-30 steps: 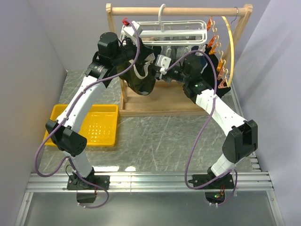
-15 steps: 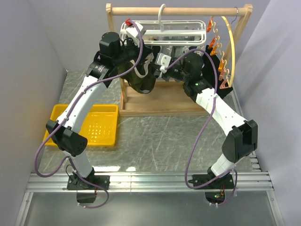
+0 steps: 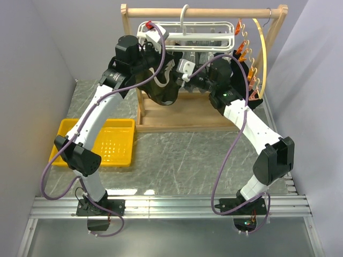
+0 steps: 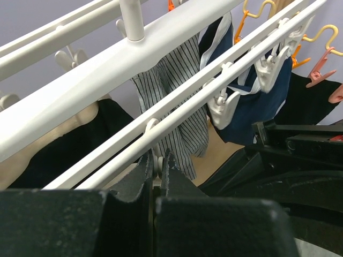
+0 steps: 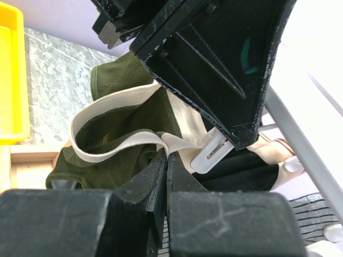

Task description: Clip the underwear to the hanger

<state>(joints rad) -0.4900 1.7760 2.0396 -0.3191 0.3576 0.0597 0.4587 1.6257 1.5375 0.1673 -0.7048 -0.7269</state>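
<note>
- Top view: the hanger [image 3: 214, 33], a white plastic grid frame, hangs by its hook from the wooden rack [image 3: 203, 12]. The underwear [image 3: 163, 95], dark olive cloth, droops in a bunch just below the hanger's front-left edge. The left arm [image 3: 96, 115] and the right arm [image 3: 249, 123] both reach up to that edge. A curved yellow hoop [image 3: 263, 53] with orange clips hangs right of the hanger. A yellow perforated tray [image 3: 115, 142] lies on the grey marbled table [image 3: 182, 160], well below and left of the hanger.
- Left wrist view: the left gripper [image 4: 156, 166] sits just under the hanger's smooth round rails. Its rough black fingers are pressed almost together, pinching a white clip [image 4: 156, 160]. A striped cloth [image 4: 177, 107], a navy garment [image 4: 257, 101] and a black garment [image 4: 69, 150] hang beneath the hanger.
- Right wrist view: the right gripper [image 5: 165, 160] is squeezed onto the end of the underwear's flat beige waistband [image 5: 77, 134], which loops over the ribbed olive body below the hanger. The white clip pokes from the wedge-shaped tip of the left gripper, just beside the waistband.
</note>
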